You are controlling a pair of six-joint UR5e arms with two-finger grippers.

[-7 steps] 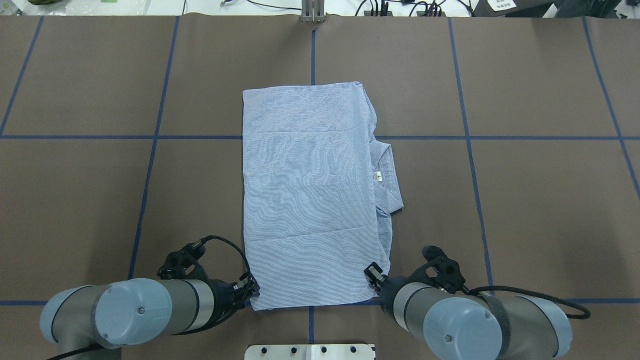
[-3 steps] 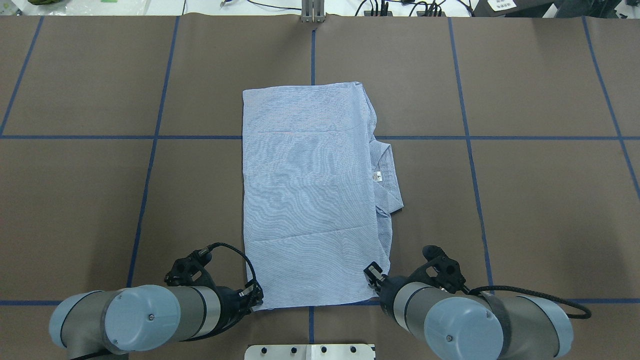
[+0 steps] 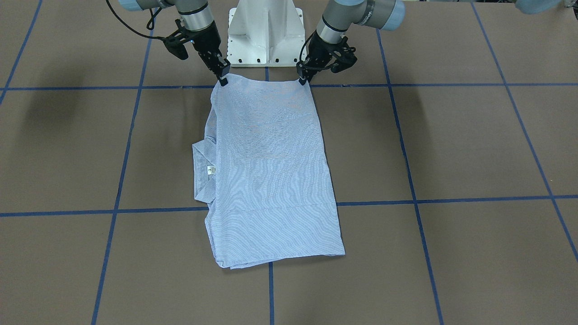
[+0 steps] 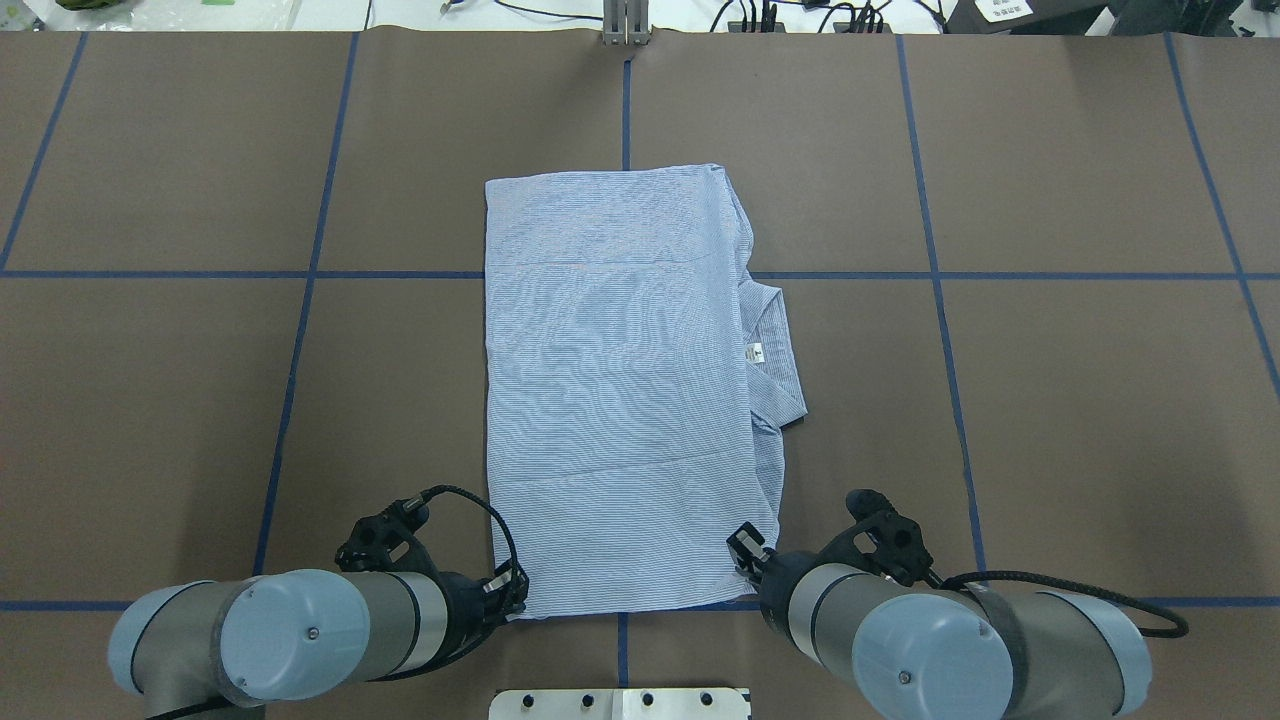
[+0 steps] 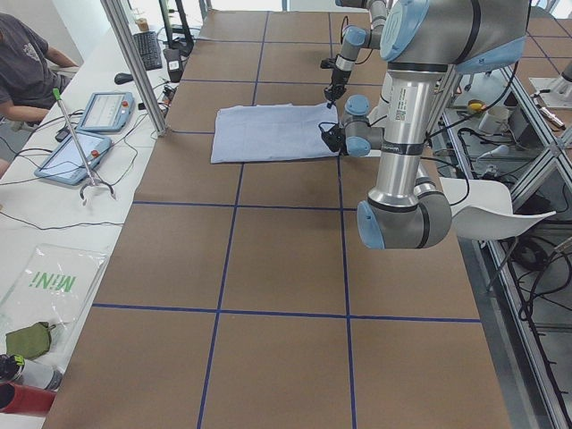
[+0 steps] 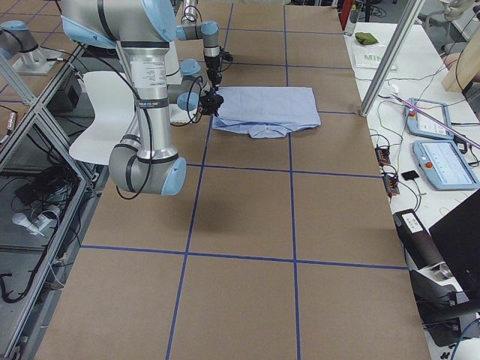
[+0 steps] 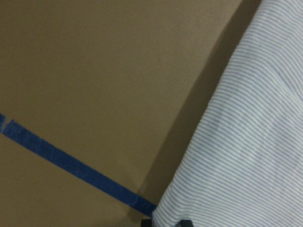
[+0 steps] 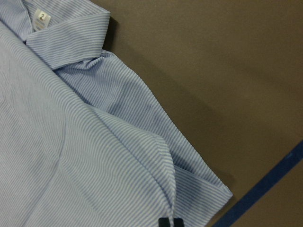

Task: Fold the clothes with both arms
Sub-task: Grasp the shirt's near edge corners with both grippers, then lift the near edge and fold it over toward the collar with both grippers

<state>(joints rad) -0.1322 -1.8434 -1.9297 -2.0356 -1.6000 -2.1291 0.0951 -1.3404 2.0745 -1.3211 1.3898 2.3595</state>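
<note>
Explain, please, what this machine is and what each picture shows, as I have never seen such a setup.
The machine is a robot: a left arm and a right arm at a brown table. One picture looks down from behind the robot, one faces it, two look from the table's ends, and two come from cameras on the wrists. A striped light blue shirt lies folded into a rectangle, its collar sticking out on the robot's right. The left gripper and the right gripper each appear to pinch a corner of the edge nearest the robot.
</note>
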